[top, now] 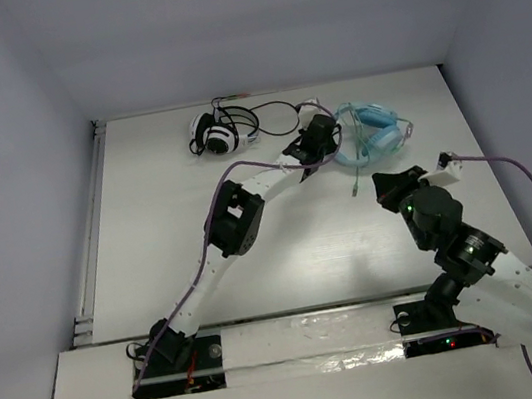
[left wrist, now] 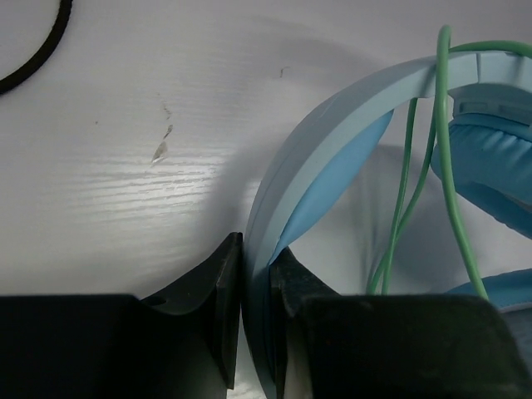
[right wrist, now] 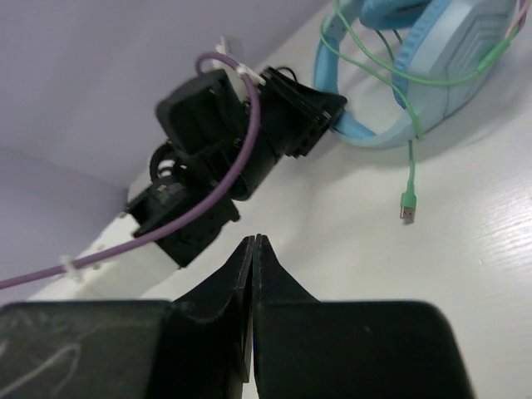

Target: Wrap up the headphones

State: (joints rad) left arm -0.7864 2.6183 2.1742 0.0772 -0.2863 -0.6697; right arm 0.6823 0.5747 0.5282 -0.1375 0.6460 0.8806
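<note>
The light blue headphones [top: 374, 132] lie at the back of the table, right of centre, with the pale-green cable [left wrist: 440, 150] looped loosely over the ear cups. My left gripper [left wrist: 256, 249] is shut on the headphones' wide band [left wrist: 332, 116], which runs between its two black fingers. The same grip shows in the right wrist view, with the left gripper [right wrist: 320, 116] at the band's end. The cable's plug end [right wrist: 407, 206] lies free on the table. My right gripper [right wrist: 253, 241] is shut with nothing in it, hovering near the plug, in front of the headphones [right wrist: 449, 58].
Smaller black-and-white headphones [top: 215, 134] with a black cable [left wrist: 37, 54] lie at the back left of centre. The left arm [top: 238, 214] stretches diagonally across the table. Walls close the table at the back and at both sides.
</note>
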